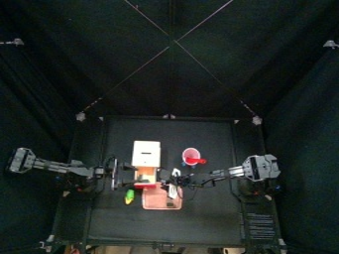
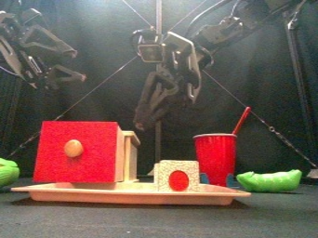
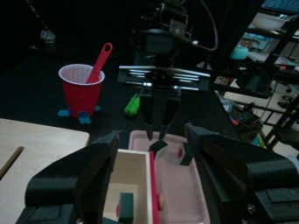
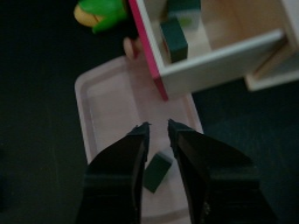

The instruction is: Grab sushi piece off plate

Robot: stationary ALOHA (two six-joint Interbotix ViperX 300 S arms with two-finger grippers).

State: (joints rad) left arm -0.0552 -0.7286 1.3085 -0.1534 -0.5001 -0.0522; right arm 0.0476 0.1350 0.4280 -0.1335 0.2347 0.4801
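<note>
Step in hand: judged from the scene, the approach. The right hand (image 4: 162, 131) hangs over the plate (image 4: 111, 131), fingers pointing down at the sushi piece (image 4: 160, 171); nothing is gripped yet.
Sushi piece: near the front of the plate. In the front view it is a small white speckled block with a red round face (image 2: 177, 177); in the right wrist view it is a small dark block lying flat just beyond the fingertips.
Plate: flat salmon-pink tray on the black counter (image 2: 149, 218), carrying the sushi piece; the cream box (image 2: 125, 153) stands on the counter behind it, its open drawer with the red front panel (image 2: 74, 152) jutting over the plate's edge.
Right hand: jaws parted, though the gap looks fairly narrow from its wrist camera; empty, touching nothing I can see. It stands above the plate's bare strip, beside the open box.
Next move: as I read it, a short descent so the fingers straddle the piece, then a close. The box wall is near, so the hand should stay clear of it.
Left hand: (image 3: 152, 179) spread wide, holding nothing, poised at the plate's end facing the right arm.
Further back: a red cup (image 2: 215, 158) with a red stick in it stands behind the plate; green toys lie at either side (image 2: 271, 179).
</note>
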